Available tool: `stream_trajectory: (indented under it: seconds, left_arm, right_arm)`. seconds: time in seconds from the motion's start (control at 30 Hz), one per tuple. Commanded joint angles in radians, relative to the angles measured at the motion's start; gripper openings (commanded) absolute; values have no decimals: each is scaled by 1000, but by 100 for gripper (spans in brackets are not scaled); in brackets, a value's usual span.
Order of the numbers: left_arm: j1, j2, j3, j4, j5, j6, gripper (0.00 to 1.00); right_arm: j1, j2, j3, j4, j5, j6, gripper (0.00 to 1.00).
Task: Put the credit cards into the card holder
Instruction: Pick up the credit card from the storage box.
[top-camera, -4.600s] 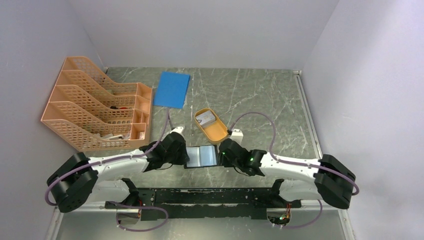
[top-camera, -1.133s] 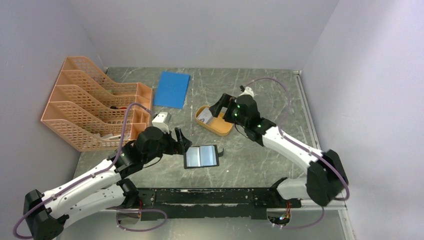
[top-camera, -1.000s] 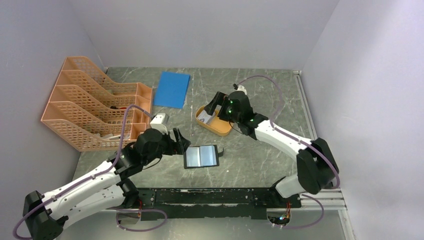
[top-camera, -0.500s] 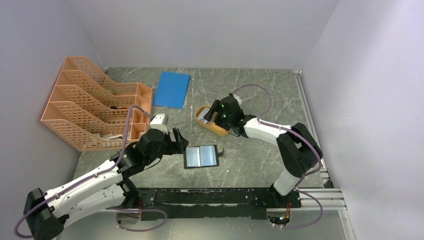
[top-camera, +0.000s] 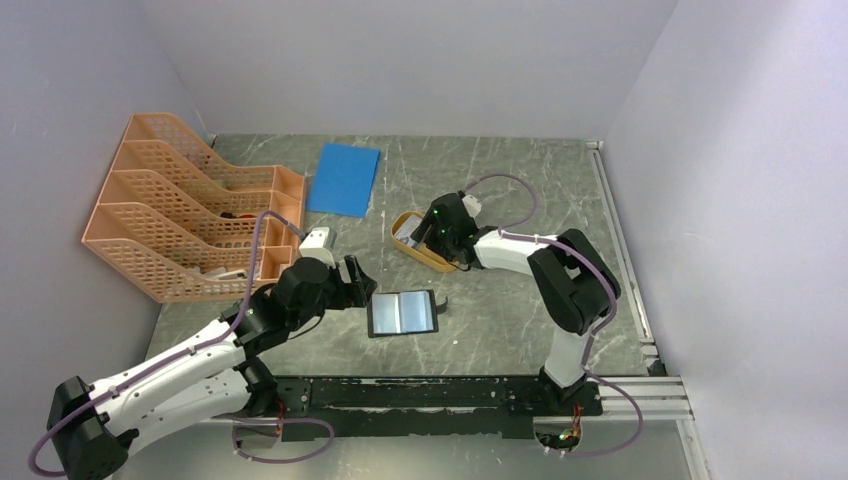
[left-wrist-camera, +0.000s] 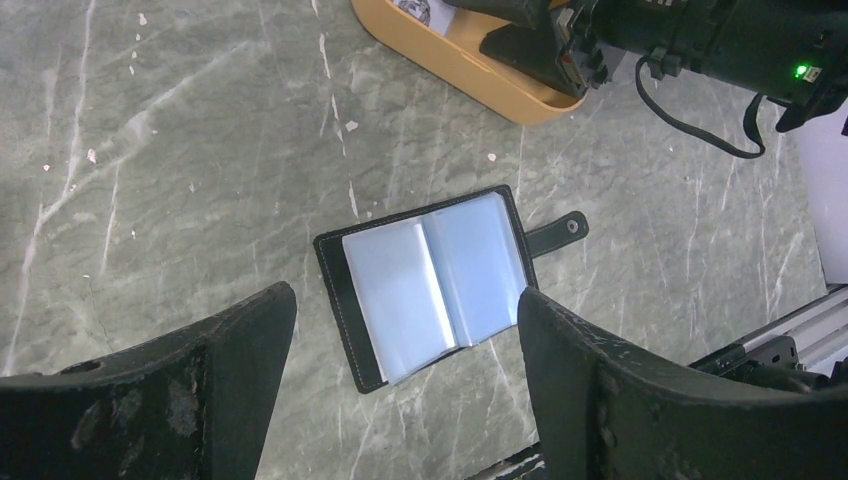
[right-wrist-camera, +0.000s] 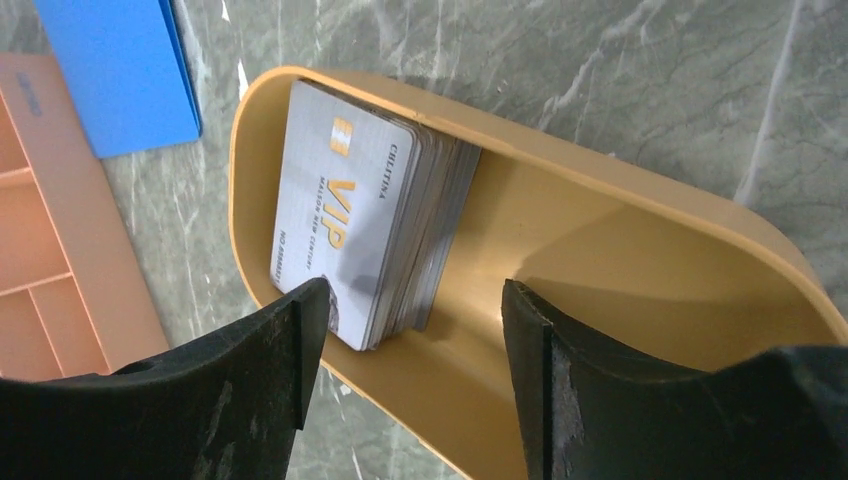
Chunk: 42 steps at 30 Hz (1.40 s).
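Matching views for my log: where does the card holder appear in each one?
Top external: card holder lying open, centre of picture.
Left wrist: card holder open, mid-frame.
Right wrist: not in it.
Shared landmark: orange dish, in all three.

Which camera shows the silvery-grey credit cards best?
Right wrist: the stack of silvery-grey credit cards lies close-up in the orange oval dish, print legible. Top external shows a pale sliver; left wrist, just a corner.

The top one of the credit cards (right-wrist-camera: 350, 220) is showing "VIP" in gold; the smaller print around it is blurring.
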<state>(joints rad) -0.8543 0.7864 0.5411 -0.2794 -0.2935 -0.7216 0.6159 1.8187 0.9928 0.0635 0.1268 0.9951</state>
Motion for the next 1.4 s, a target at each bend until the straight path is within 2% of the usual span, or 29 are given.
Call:
stream_trajectory:
  seconds: [0.0,0.37,0.6,0.97,1.07,1.27,1.37]
  left_arm:
    - [5,5,6,9,-24,3,85]
    - [5,24,14,13,-32,12,85]
    - [5,18,6,9,-32,8,85]
    - [4,20,5,10,-29,8,85]
    - [5,19,5,11,-29,7,85]
    - [5,10,2,11,-27,6,85]
    - [5,7,2,8,-29,5,85]
  right_arm:
    - [-7,36,35,19,42,32,67]
    - [-8,86,74,-8,43,27,59]
    - [-10,75,31,6,45,27,50]
    - [-19,37,-33,36,40,24,42]
    - [-23,23,-47,47,30,22,42]
    - [-25,13,-48,68,6,23,60]
    - [-27,19,-36,67,0,23,62]
